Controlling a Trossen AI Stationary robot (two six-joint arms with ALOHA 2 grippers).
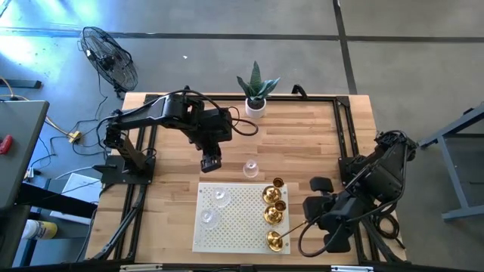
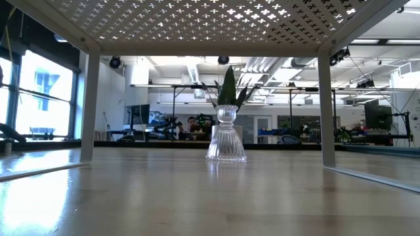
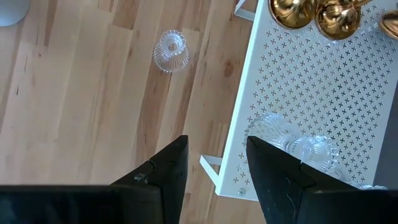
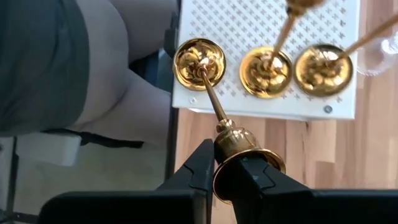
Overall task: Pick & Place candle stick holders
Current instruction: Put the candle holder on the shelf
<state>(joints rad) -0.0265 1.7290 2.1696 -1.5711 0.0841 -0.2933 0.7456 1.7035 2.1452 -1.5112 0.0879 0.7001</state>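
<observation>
The right gripper (image 4: 227, 163) is sitting at the near right corner of the white tray (image 1: 240, 205), and its fingers are pinching the cup end of a tall gold holder (image 4: 214, 93) whose round foot is resting on the tray's corner. Two more gold holders (image 1: 272, 204) are standing right next to it on the tray. If the gripper pulls or tips the stem while letting go, the tall holder could be falling over and knocking its two shiny neighbours down, because they are so close. Its foot is also sitting near the tray's edge, so it could be sliding off. The left gripper (image 3: 216, 163) is hanging above the table just past the tray's far left corner, with its fingers spread apart and nothing in them. One glass holder (image 1: 250, 168) is standing alone on the wood, just beyond the tray. Two other glass holders (image 1: 214, 206) are sitting on the tray's left side. Glass is slippery and hard to see, so a bad grab could be pushing it over.
</observation>
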